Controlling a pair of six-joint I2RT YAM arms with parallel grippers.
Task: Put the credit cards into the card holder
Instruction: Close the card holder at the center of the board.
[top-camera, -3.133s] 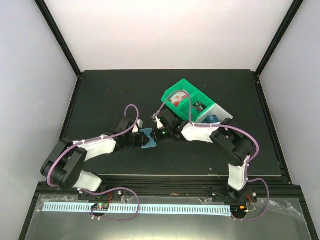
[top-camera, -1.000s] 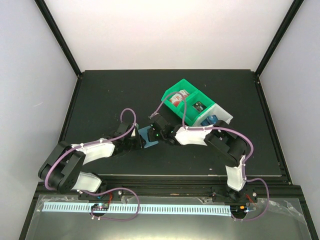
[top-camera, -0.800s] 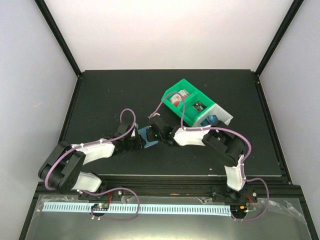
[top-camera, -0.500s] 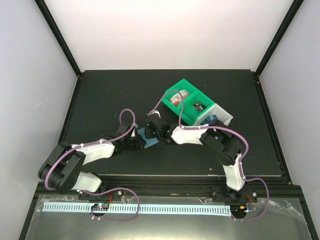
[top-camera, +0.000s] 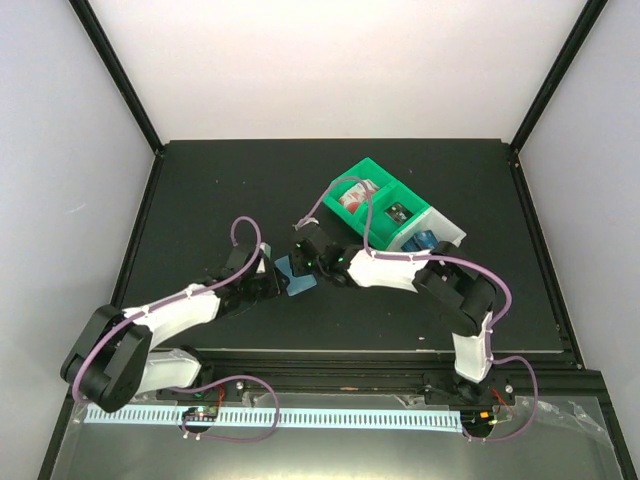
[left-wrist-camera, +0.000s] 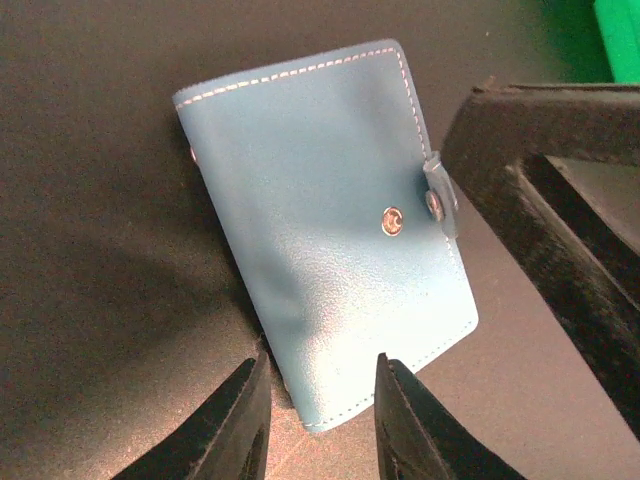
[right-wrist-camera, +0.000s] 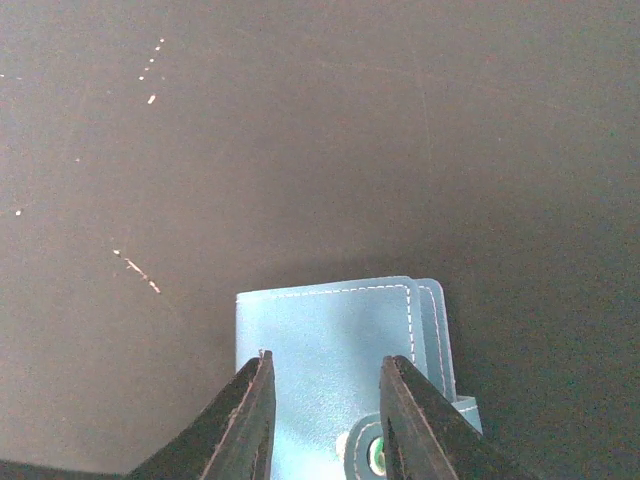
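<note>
Two grippers are hovering over the shut wallet from opposite sides: left gripper and right gripper are both standing part-open, gripping nothing.

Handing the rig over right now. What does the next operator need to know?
Left gripper: open, fingers astride the near corner of the card holder.
Right gripper: open, just above the holder.
Card holder: folded shut, flat on the table between the arms.
Cards: none visible loose. A blue item sits in the white bin, too small to identify.
Done: cannot tell if any cards are inside.
Left: check contents, load the remaining cards.
</note>
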